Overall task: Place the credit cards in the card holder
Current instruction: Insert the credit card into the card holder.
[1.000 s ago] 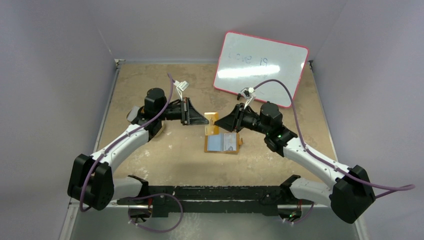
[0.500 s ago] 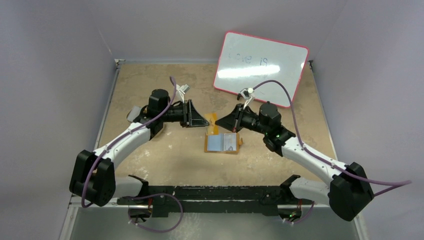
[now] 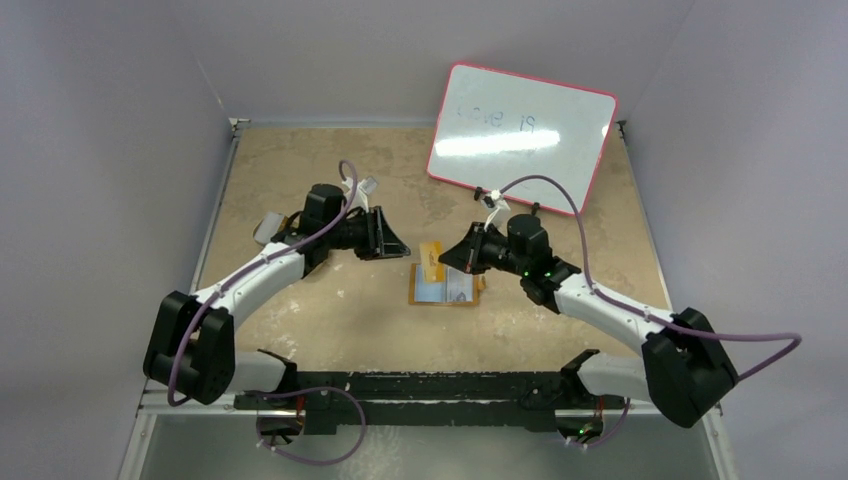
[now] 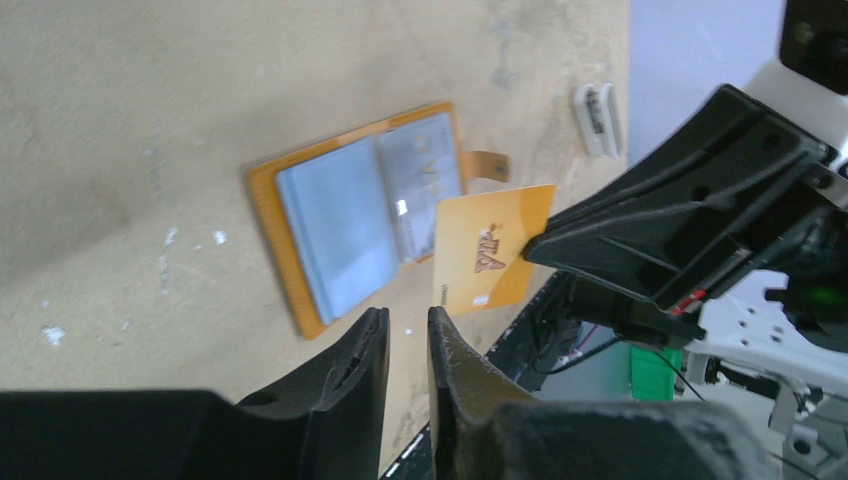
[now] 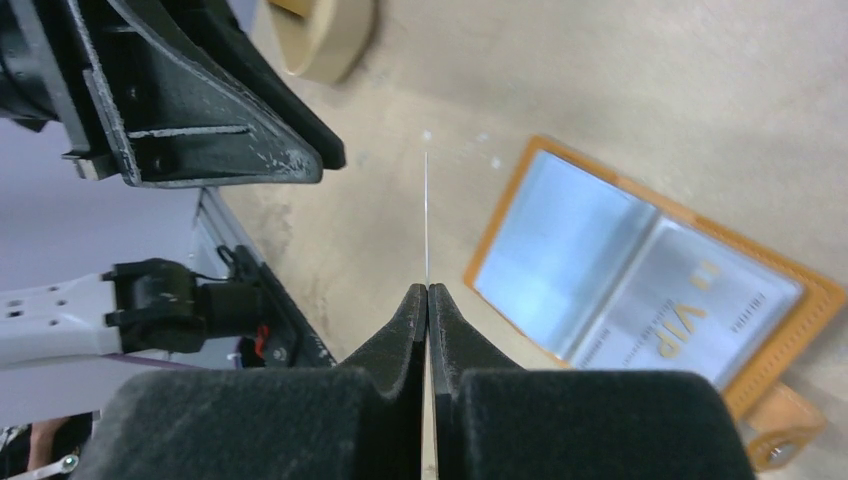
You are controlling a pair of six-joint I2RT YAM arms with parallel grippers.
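The card holder (image 3: 445,290) lies open on the table, orange-brown with clear pockets; it also shows in the left wrist view (image 4: 360,215) and the right wrist view (image 5: 640,285). A pale card marked VIP (image 5: 690,320) sits in one pocket. My right gripper (image 3: 440,257) is shut on a gold credit card (image 3: 431,263), held on edge just above the holder's far-left part. The card shows face-on in the left wrist view (image 4: 495,245) and edge-on in the right wrist view (image 5: 427,215). My left gripper (image 3: 403,247) is a narrow gap open and empty, just left of the card.
A whiteboard (image 3: 520,135) with a pink rim leans at the back right. A beige round object (image 5: 320,35) lies on the table by the left arm. Grey walls bound the table on three sides.
My right gripper has moved down with the gold card, closer to the open holder. My left arm has moved down, its fingertips drawn slightly back from the card.
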